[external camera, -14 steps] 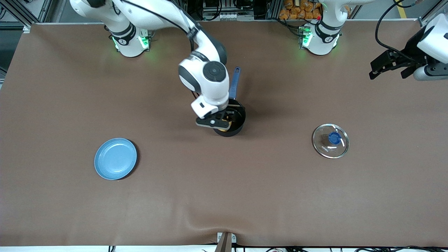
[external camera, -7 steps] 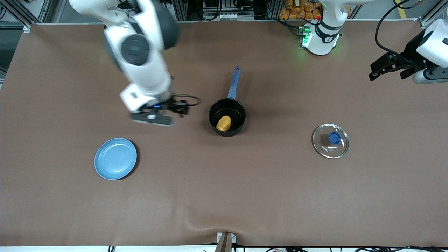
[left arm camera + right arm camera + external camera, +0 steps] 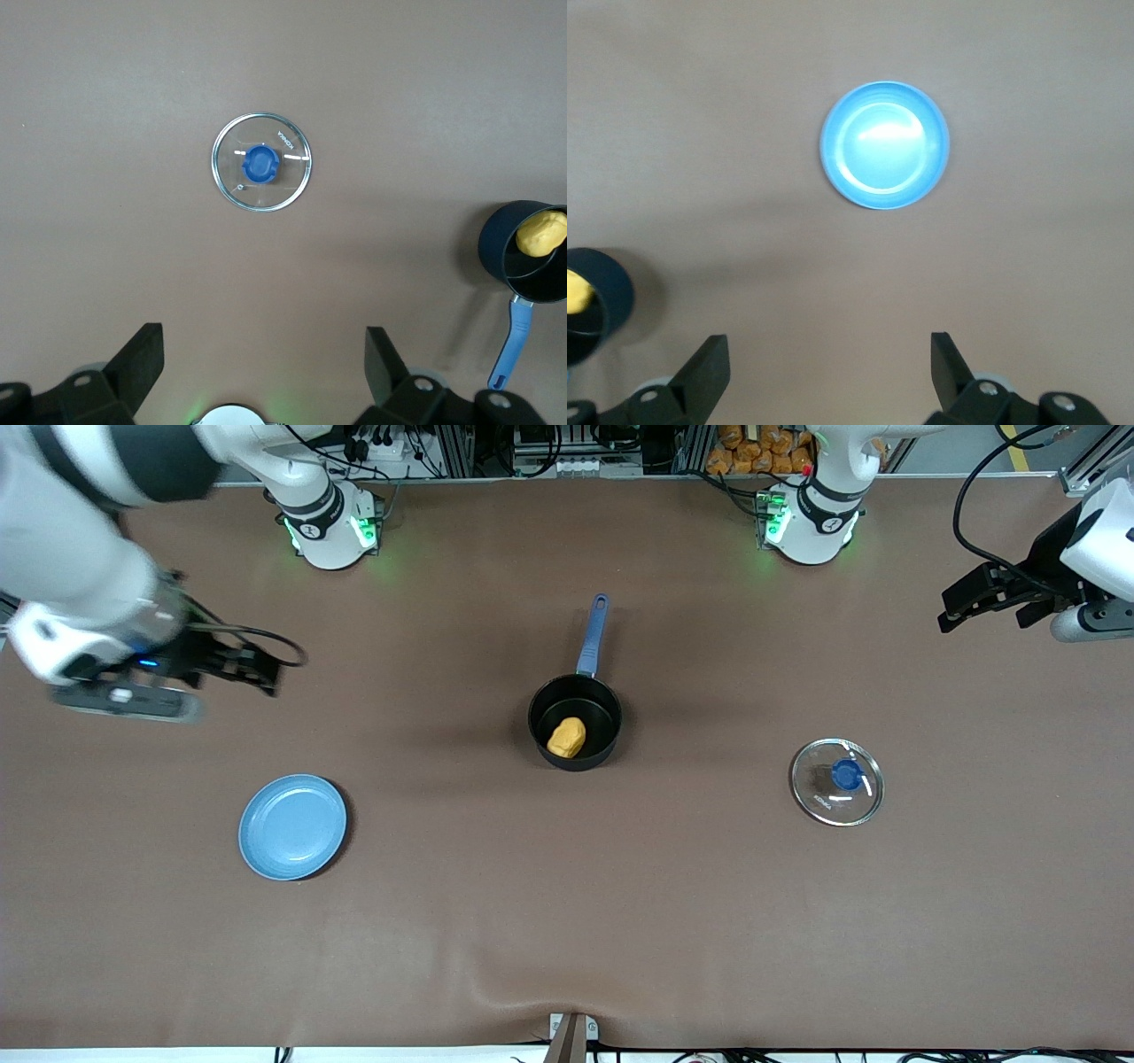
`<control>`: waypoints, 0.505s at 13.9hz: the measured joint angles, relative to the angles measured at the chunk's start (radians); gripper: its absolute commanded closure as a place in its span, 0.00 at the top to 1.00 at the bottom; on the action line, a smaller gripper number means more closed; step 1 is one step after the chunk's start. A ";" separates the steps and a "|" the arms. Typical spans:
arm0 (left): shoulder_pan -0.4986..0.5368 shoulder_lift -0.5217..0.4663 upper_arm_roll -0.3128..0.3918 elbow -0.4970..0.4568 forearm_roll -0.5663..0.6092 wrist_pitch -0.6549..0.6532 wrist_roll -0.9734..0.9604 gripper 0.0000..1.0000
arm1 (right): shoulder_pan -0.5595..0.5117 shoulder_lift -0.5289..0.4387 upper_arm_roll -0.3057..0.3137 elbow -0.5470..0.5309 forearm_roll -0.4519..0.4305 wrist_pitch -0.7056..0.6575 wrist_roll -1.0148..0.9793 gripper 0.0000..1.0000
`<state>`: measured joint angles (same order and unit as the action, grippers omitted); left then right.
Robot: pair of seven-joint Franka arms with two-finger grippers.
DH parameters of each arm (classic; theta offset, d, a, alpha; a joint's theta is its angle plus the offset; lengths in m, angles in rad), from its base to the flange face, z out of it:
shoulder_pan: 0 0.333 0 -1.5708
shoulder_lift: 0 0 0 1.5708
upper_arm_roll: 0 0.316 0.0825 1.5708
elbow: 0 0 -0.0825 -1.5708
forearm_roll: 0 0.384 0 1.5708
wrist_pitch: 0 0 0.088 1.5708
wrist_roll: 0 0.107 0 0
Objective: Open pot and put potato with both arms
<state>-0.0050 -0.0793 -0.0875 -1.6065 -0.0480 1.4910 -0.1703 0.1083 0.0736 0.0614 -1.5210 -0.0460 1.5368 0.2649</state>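
Potato (image 3: 566,738), a lumpy yellow-orange oval, lies inside the round black pot (image 3: 575,723), whose clear glass lid (image 3: 837,782) rests flat on the matte brown surface (image 3: 567,921) toward the left arm's end. Left claw (image 3: 983,598) hangs spread wide and empty over that end, while the right claw (image 3: 232,667), equally agape with nothing held, hangs over the other end near the smooth light-blue plate (image 3: 293,827).

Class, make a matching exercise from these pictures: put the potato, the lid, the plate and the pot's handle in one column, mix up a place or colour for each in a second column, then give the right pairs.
Things
1. potato
2. lid
3. plate
4. pot handle

Descriptions
A. flat on the table toward the left arm's end, blue knob up
B. inside the black pot
C. blue, pointing toward the robots' bases
D. light blue, bare, toward the right arm's end

Pairs: 1-B, 2-A, 3-D, 4-C
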 measured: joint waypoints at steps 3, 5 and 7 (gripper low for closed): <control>0.000 0.006 0.000 -0.001 0.000 0.000 0.000 1.00 | -0.105 -0.023 -0.001 -0.002 0.002 -0.012 -0.064 1.00; 0.000 0.008 0.000 -0.001 0.000 0.000 0.000 1.00 | -0.136 -0.028 -0.001 -0.003 0.003 -0.013 -0.087 1.00; 0.000 0.008 0.000 -0.001 0.000 0.000 0.000 1.00 | -0.146 -0.028 -0.001 -0.003 0.004 -0.013 -0.115 1.00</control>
<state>-0.0052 -0.0710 -0.0877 -1.6074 -0.0480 1.4910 -0.1703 -0.0382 0.0459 0.0603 -1.5244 -0.0416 1.5236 0.1503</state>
